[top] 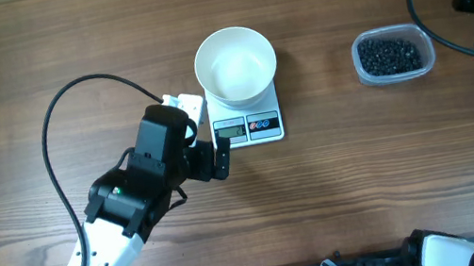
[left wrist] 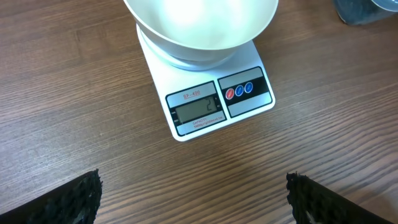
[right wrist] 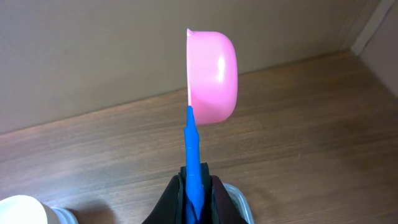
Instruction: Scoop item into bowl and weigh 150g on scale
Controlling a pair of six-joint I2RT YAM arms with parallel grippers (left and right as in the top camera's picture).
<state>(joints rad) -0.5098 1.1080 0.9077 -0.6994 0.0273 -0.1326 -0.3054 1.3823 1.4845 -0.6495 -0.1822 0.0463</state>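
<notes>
Beside the scale (top: 249, 127), hovering with left gripper (left wrist: 193, 193) wide open, empty, leaving its bowl (top: 235, 62) undisturbed; far beyond it, clamping scoop (right wrist: 212, 78) in right gripper (right wrist: 198, 186), likely for beads (top: 387, 56).

bench (top: 33, 51) is matt brown wood grain, bowl (top: 206, 57) smooth glossy white, scale (top: 248, 128) smooth white plastic, tub (top: 362, 65) clear plastic, scoop (right wrist: 214, 68) glossy pink plastic on blue handle (right wrist: 191, 149), left claw (left wrist: 194, 198) pads (left wrist: 71, 199) rough matt black.

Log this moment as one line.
left hand open near scale | right hand shut on pink scoop | white bowl empty on scale | beads in tub
</notes>
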